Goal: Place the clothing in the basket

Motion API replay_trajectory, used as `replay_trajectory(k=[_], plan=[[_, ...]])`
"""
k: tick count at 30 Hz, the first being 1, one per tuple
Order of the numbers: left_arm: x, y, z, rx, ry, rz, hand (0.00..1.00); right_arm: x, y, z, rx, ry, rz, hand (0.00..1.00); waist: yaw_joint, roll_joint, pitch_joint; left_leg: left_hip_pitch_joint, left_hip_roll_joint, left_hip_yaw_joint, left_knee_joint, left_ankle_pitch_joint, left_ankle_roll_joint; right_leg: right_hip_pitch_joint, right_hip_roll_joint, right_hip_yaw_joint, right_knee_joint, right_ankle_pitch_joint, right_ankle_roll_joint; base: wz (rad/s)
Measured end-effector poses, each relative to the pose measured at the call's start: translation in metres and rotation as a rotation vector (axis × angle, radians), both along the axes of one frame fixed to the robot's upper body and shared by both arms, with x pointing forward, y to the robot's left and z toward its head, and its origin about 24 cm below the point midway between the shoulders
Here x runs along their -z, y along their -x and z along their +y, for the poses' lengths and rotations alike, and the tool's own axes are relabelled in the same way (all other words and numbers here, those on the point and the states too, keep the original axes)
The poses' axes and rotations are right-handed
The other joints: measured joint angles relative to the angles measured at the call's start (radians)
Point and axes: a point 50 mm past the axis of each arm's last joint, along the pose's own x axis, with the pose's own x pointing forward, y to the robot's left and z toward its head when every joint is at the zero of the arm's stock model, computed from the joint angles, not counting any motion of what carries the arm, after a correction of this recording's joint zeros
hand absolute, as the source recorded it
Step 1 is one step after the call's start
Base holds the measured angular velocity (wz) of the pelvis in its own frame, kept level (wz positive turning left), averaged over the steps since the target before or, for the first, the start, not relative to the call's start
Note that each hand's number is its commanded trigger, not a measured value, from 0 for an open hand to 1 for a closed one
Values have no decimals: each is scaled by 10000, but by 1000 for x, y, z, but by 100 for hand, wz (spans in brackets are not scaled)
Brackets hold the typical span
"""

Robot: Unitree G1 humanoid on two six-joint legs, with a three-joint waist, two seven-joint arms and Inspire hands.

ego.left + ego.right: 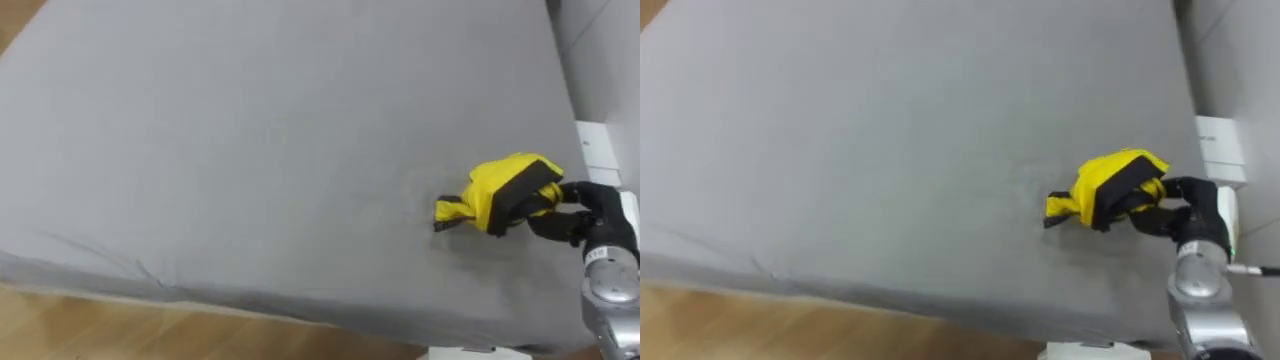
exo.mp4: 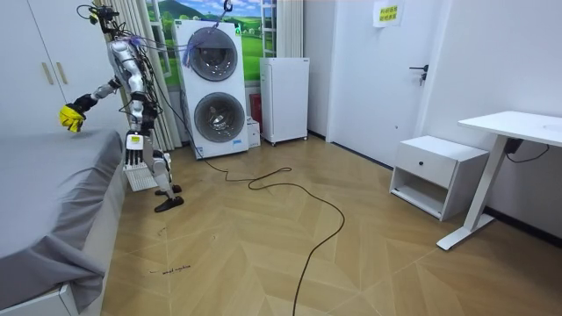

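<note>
A yellow and black garment (image 1: pixel 497 191) (image 1: pixel 1103 189) is bunched up just above the grey bed sheet (image 1: pixel 250 150), near the bed's right edge. My right hand (image 1: pixel 574 214) (image 1: pixel 1181 211) comes in from the lower right and is shut on it, dark fingers curled into the cloth. In the room view I stand at the bedside, right arm stretched over the bed with the garment (image 2: pixel 70 117). A white slatted basket (image 2: pixel 139 176) hangs low by my legs on my left side. My left hand (image 2: pixel 133 143) seems to be just above the basket; its grip is too small to read.
The bed (image 2: pixel 44 202) takes up the room view's left. Behind me stand a stacked washer and dryer (image 2: pixel 211 88) and a white cabinet (image 2: pixel 284 96). A nightstand (image 2: pixel 435 171) and desk (image 2: pixel 518 132) are far right. A white unit (image 1: pixel 600 145) adjoins the bed's right edge.
</note>
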Motion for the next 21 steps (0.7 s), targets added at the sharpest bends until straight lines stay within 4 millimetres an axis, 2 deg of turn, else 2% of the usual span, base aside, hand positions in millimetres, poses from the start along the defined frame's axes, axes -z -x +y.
replay_trajectory(k=[4,8,9,12,13,15,19,21], plan=[[1,1,-3,470,-124,133,0,1,13,4,-174,-216,-215,100,-284,10,-13,412,42,180,-20,-76,-94,241,70,410,-16,13,-16,-39],[1,4,1,587,-269,262,0,6,22,7,-34,-587,-243,100,-591,38,-33,851,157,609,-58,-159,-184,396,209,900,-7,39,-59,-41],[1,6,1,526,-231,275,0,6,25,4,119,-534,-199,100,-730,61,-47,984,162,659,-110,-160,-185,471,232,1018,-10,39,-59,-29],[1,9,1,450,-223,357,0,8,31,-1,622,-505,-248,100,-829,101,-74,1274,213,939,-147,-197,-226,580,313,1336,-7,47,-72,-34],[2,13,1,397,-225,447,0,9,34,-2,678,-497,-192,100,-1011,151,-105,1330,266,943,-144,-270,-239,604,369,1395,-13,52,-79,-27],[3,16,1,383,-207,546,0,12,39,-4,823,-536,-94,100,-1140,237,-141,1433,350,990,-148,-417,-289,597,486,1560,-14,56,-88,-21],[4,17,-1,466,-188,667,0,19,52,-6,999,-564,244,100,-1285,299,-143,1690,364,1081,-186,-453,-306,600,571,2004,7,64,-100,-33],[3,15,-1,576,-234,636,0,23,62,-11,1264,-563,444,100,-1358,391,-120,1806,371,1130,-189,-497,-324,586,638,2287,22,87,-86,-36]])
